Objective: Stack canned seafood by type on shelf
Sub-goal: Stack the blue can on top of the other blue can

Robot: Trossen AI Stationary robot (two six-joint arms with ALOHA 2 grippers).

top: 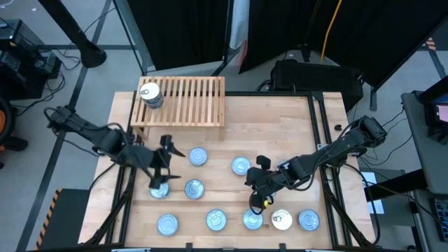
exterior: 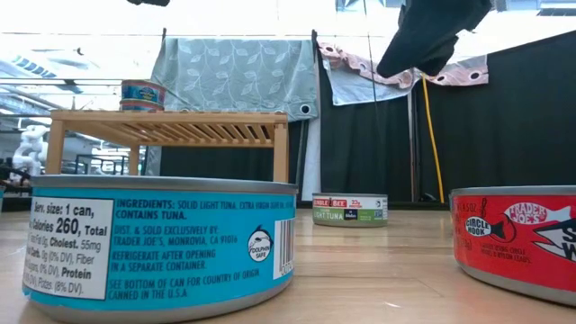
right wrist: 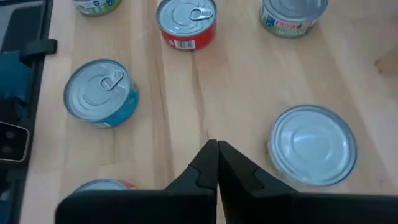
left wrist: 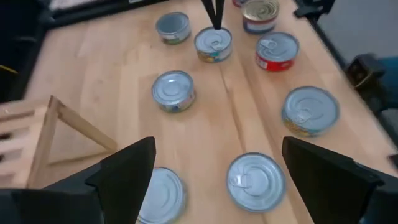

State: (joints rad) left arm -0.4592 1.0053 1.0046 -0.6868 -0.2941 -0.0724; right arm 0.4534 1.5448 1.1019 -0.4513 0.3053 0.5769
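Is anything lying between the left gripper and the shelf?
No. In the high view, bare tabletop separates the open left gripper from the shelf; the other cans lie elsewhere.

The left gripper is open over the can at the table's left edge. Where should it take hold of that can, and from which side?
Grip the can across its round side wall, coming straight down from above. It sits flat, lid up, low and wide, so only the sides offer opposing faces. The left gripper is open above it. Probably set the fingers clear of the neighbouring can beside it.
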